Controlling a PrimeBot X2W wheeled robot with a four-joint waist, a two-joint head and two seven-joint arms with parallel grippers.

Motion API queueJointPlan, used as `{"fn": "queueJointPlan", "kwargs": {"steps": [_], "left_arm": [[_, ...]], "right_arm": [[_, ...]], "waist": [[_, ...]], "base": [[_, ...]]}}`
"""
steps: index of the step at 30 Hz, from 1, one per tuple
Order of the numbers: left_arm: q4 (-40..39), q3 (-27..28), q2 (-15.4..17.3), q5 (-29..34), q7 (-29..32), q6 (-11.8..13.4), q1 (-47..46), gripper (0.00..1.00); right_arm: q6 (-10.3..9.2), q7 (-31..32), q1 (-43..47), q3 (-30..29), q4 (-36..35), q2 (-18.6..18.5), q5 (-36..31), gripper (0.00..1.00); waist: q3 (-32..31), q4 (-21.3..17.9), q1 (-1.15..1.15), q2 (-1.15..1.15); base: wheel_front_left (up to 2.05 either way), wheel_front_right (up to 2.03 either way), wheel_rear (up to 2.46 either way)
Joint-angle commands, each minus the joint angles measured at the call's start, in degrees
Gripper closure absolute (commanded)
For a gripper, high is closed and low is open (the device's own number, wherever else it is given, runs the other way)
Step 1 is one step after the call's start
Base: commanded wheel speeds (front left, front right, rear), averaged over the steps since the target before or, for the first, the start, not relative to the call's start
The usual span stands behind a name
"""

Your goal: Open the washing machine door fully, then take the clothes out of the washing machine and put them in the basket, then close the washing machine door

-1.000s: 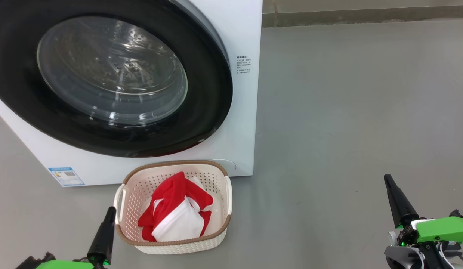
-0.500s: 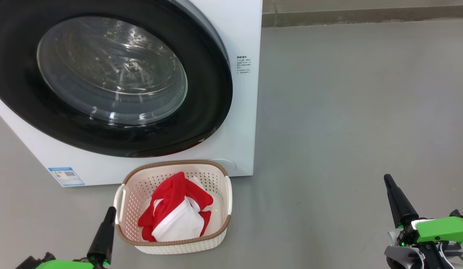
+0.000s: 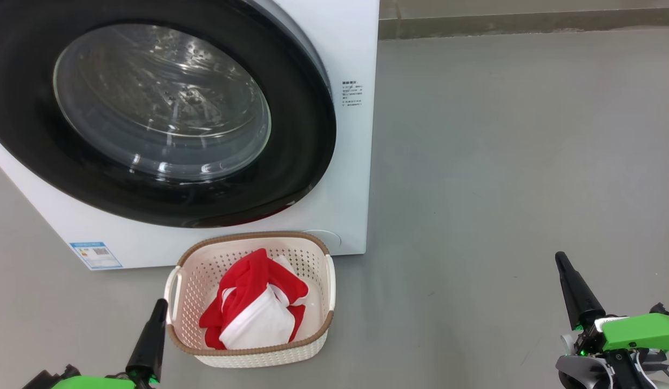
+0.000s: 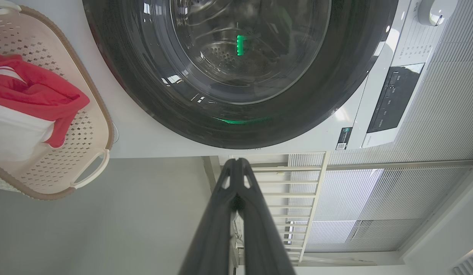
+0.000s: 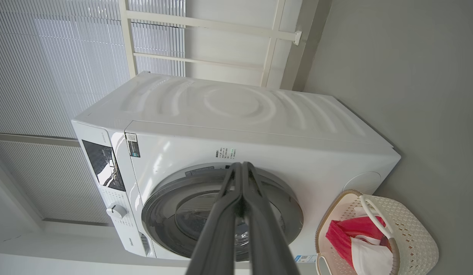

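1 basket (image 3: 248,236) edge near left hand (image 3: 160,305); broad grey floor (image 3: 474,189) rightward.

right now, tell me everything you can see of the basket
The basket is a small cream plastic tub with perforated walls, a brown woven-look rim and a white handle on each side. It stands upright on the grey floor just in front of the washing machine, holding the red and white clothes.
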Motion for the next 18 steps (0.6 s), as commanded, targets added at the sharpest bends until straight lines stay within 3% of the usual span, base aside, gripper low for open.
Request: {"fn": "queueJointPlan", "kwargs": {"steps": [1,18], "left_arm": [[-1.6,2.1,0.6,-0.4,0.3,-0.4,-2.4,1.00],[-1.6,2.1,0.6,-0.4,0.3,-0.4,-2.4,1.00]], "right_arm": [[0.03,0.3,-2.4,0.8,-1.7,-0.7,0.0,1.00],[0.03,0.3,-2.4,0.7,-1.7,-0.6,-0.1,1.00]], "waist": [[0.0,0.0,0.00,0.00],[0.0,0.0,0.00,0.00]], "base": [[0.00,0.00,0.00],[0.00,0.00,0.00]]}}
